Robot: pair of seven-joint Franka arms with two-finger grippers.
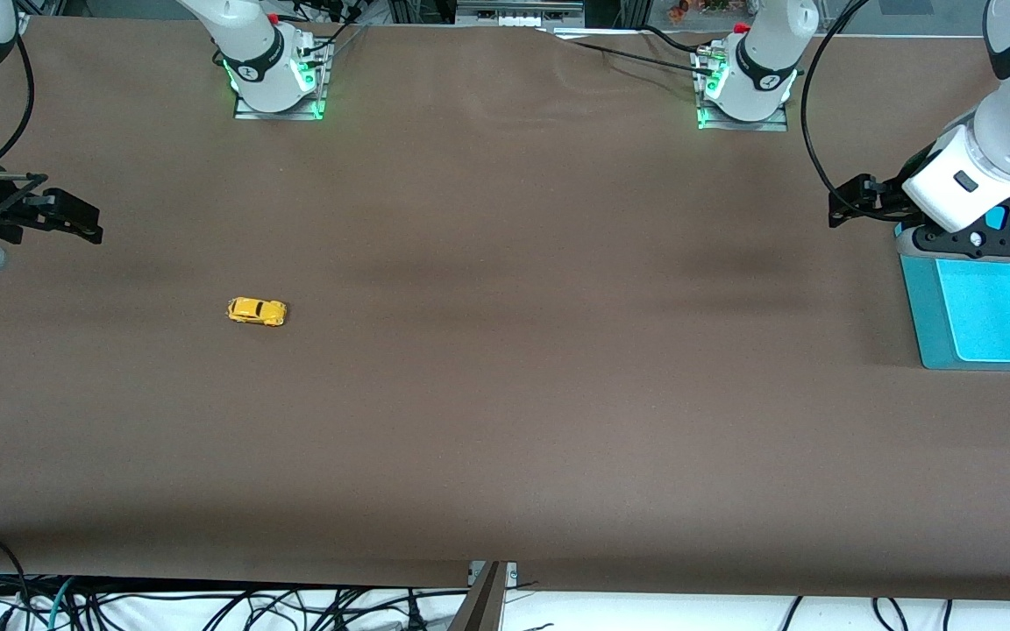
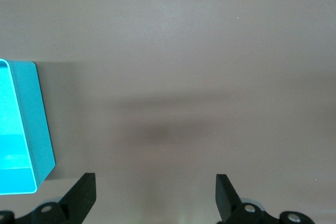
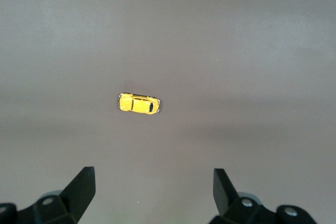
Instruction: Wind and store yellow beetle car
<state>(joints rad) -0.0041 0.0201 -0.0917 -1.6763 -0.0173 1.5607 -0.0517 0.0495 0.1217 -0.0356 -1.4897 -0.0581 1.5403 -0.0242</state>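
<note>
While lengthwise along table, yellow beetle car (image 1: 257,311) upright

The teal bin (image 1: 987,315) runs off the front view's edge, its nearer-to-base corner hidden under the left arm's wrist.

no readable text, no labels (anywhere)
</note>
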